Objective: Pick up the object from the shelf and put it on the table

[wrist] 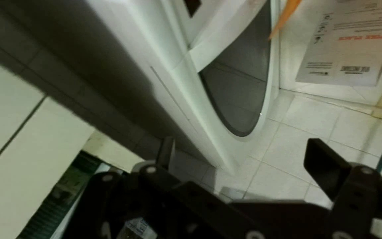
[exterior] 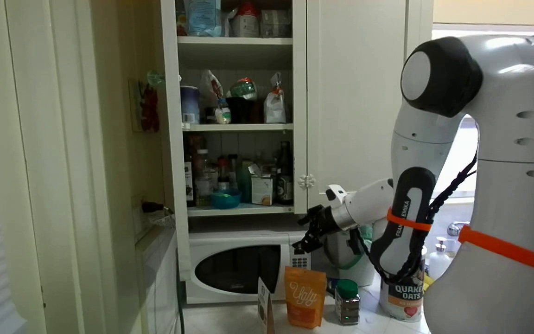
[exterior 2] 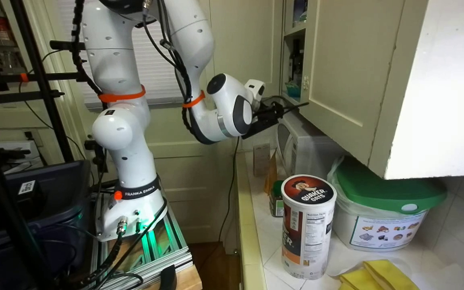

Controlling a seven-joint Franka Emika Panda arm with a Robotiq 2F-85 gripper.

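Orange "Ugly" pouch: upright on the white tiled countertop, in front of the white microwave.

Left to right, in an exterior view:

Red ornament: left of the tall cabinet, exact shape unclear.

Cabinet: three boards in sight. Top shelf: light-blue bag at left, red-topped package near the middle. Middle shelf: blue canister at left, white bag with orange markings at right. Lowest shelf: bottles at left, then blue bowl, white carton, dark bottle; items at the back too dim to name. Microwave sits beneath, on the countertop.

Printed card or slim box, cannot tell which: upright, just left of the pouch. Red lettering on its face in the wrist view.

Gripper: higher than the pouch and apart from it, in front of the microwave as seen here. State: fingers spread wide in the wrist view, countertop showing between them. Orange edge of the pouch visible at the top of that view.

Green-lidded jar: upright, just right of the pouch, dark contents.

Quaker Oats canister: upright, further right, partly hidden by the robot arm.

White soap dispenser: beyond the canister, partly hidden.

Right of the canister, in an exterior view: green-lidded white bin, yellow cloth, both on the countertop.
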